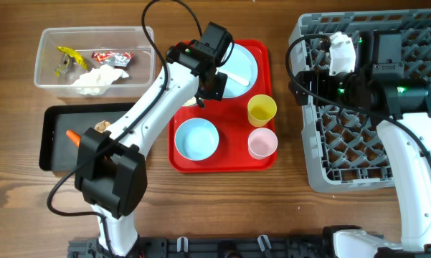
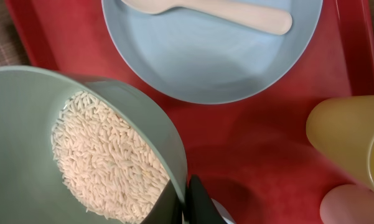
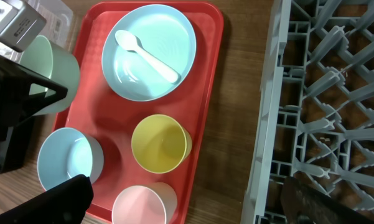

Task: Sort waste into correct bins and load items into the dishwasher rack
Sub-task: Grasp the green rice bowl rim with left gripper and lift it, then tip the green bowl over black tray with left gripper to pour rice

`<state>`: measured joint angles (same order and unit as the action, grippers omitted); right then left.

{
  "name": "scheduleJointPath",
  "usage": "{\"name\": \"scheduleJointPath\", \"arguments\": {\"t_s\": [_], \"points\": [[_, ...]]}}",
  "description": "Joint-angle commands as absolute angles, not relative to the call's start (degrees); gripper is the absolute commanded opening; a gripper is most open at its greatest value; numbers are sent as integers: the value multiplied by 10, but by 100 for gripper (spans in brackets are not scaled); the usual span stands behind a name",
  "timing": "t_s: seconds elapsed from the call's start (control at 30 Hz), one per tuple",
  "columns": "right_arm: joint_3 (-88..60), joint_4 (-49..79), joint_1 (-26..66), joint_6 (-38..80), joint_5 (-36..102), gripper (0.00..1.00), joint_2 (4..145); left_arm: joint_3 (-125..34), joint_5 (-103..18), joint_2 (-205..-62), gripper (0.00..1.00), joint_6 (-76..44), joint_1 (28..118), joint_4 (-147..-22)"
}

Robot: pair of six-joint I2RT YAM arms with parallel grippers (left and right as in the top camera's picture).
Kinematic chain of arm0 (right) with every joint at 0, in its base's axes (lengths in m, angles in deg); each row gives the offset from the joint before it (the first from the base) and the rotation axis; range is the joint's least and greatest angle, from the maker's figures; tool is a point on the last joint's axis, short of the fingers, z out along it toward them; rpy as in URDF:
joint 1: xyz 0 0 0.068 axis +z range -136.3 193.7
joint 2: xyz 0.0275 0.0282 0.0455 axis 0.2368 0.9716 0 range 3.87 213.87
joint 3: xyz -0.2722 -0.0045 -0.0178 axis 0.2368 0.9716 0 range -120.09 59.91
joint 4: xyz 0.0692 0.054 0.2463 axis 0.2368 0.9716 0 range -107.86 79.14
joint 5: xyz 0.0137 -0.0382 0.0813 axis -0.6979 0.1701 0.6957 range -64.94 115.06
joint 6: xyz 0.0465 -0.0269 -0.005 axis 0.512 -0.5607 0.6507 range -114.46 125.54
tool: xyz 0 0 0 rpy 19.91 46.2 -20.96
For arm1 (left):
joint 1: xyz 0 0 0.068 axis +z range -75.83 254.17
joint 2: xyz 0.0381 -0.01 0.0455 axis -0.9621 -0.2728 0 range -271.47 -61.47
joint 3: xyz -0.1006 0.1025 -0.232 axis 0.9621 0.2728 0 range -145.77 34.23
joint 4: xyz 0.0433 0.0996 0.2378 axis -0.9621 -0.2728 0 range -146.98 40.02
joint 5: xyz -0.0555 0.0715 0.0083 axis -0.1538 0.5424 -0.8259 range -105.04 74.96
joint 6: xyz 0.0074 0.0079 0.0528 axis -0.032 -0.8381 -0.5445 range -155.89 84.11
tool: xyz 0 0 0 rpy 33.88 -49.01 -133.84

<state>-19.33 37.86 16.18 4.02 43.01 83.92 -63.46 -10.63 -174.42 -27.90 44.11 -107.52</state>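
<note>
Wooden table point(image 1: 14, 208) seen from overhead: the clear tub point(image 1: 93, 31) sits at its far left corner. It holds the yellow scrap point(image 1: 69, 54), the red-and-white wrapper point(image 1: 111, 56) and the crumpled tissue point(image 1: 97, 79). Just nearer along the left edge lies the black tray point(image 1: 57, 140), with the carrot point(image 1: 73, 136) and a small brown lump point(image 1: 102, 127) in it. The red tray point(image 1: 229, 159) lies mid-table. On it are the plate point(image 1: 245, 61) with a spoon point(image 1: 233, 77) at the far end, the blue bowl point(image 1: 196, 139) at the near left, the yellow cup point(image 1: 262, 110) and the pink cup point(image 1: 262, 142). The left gripper point(image 1: 203, 94) hangs over the red tray's far left corner. The grey rack point(image 1: 344, 143) fills the right edge, and the right gripper point(image 1: 300, 80) is above its far left part.

Left wrist view: the left gripper point(image 2: 183, 202) is pinched tight on the rim of the rice bowl point(image 2: 25, 124), one finger on each side of the wall. White rice point(image 2: 106, 155) lies heaped inside. The plate point(image 2: 224, 56) and both cups are close by on the red surface.

Right wrist view: the right gripper's fingers point(image 3: 56, 202) stand wide apart and hold nothing. Below them are the red tray and the rack's left wall point(image 3: 267, 124). The rice bowl point(image 3: 50, 71) overlaps the tray's left edge, beside the plate.
</note>
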Motion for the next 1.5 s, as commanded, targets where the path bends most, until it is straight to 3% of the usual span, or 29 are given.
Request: {"name": "scheduleJointPath", "arguments": {"t_s": [0.0, 0.6, 0.97, 1.23, 1.47], "points": [[-202, 380, 164, 42, 427, 100, 844, -645, -109, -1729, 4, -273, 441, -1077], [-202, 383, 164, 42, 427, 100, 844, -645, -110, -1646, 4, -199, 469, -1135], [-202, 383, 164, 40, 427, 100, 844, -642, -166, -1630, 4, -204, 739, -1280], [-202, 383, 164, 40, 427, 100, 852, -618, -445, -1631, 4, -393, 895, -1293], [-202, 386, 164, 43, 427, 100, 879, -479, -636, -1631, 4, -560, 1024, -1287]]}}
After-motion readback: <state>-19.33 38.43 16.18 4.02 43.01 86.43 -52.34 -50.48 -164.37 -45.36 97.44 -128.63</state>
